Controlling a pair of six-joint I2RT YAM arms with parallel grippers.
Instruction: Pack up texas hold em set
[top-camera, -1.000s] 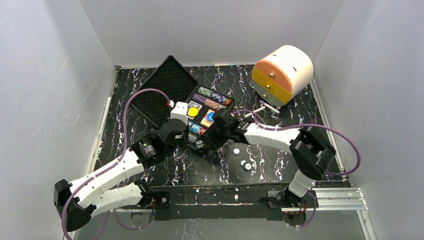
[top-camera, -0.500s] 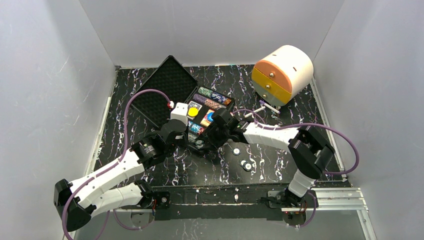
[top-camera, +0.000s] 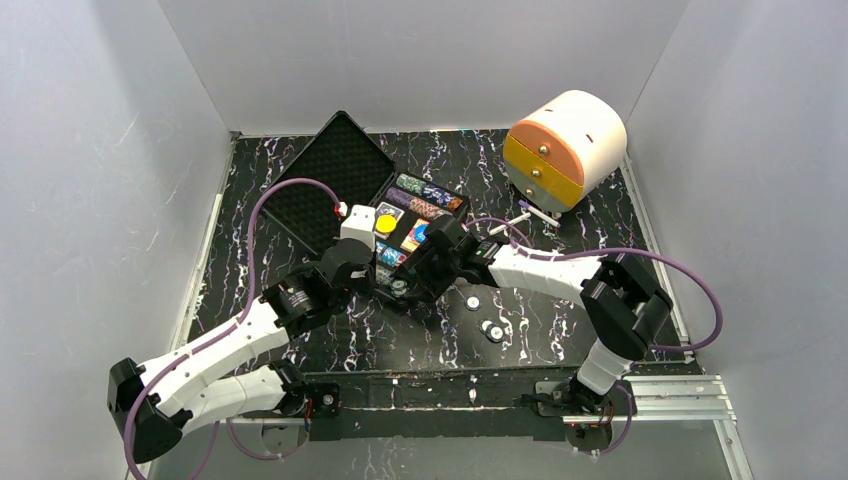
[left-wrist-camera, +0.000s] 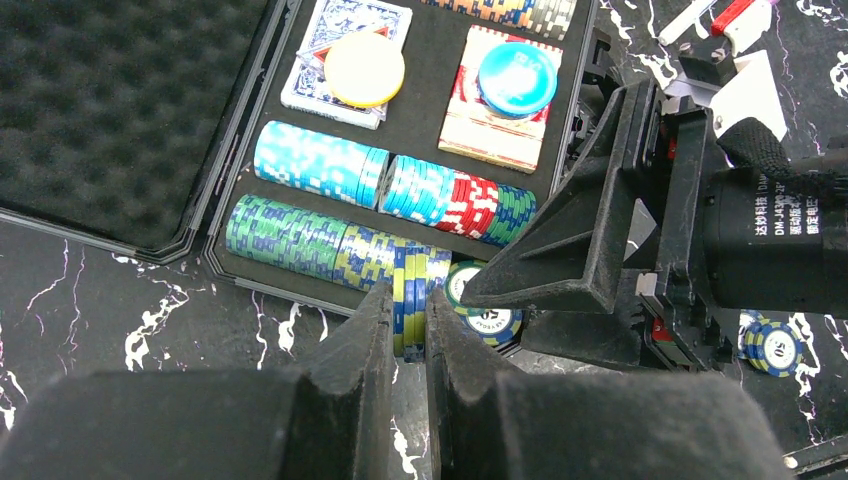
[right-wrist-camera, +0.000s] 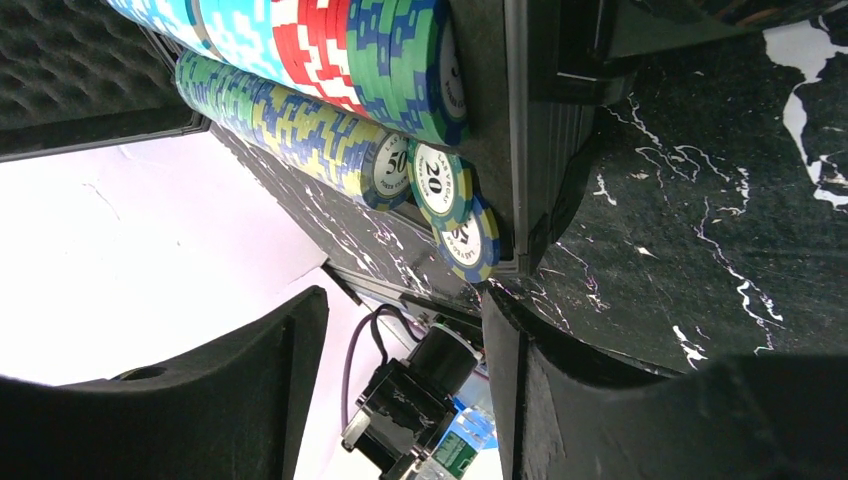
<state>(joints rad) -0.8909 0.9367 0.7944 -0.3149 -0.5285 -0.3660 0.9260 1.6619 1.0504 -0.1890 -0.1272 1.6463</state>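
Observation:
The black case (top-camera: 440, 262) lies open at the table's middle, its foam lid (top-camera: 335, 180) flat to the left. Rows of poker chips (left-wrist-camera: 320, 165) fill its near half. Behind them lie two card decks, one (left-wrist-camera: 300, 90) topped by a yellow button (left-wrist-camera: 365, 68), the other (left-wrist-camera: 490, 135) by a blue button (left-wrist-camera: 517, 78). My left gripper (left-wrist-camera: 410, 325) is shut on a few blue-and-yellow chips (left-wrist-camera: 412, 290) at the end of the nearest row. My right gripper (right-wrist-camera: 405, 340) stands open and empty by the case's corner, just below two loose-leaning chips (right-wrist-camera: 455, 210).
A cream-and-orange round drawer box (top-camera: 563, 148) stands at the back right, with a small white stick-like item (top-camera: 535, 213) in front of it. Loose chips (top-camera: 490, 328) lie on the marbled table to the right of the case. White walls close in three sides.
My right gripper's jaws have spread wider and it has stayed in place by the case. The left gripper has kept its grip and place.

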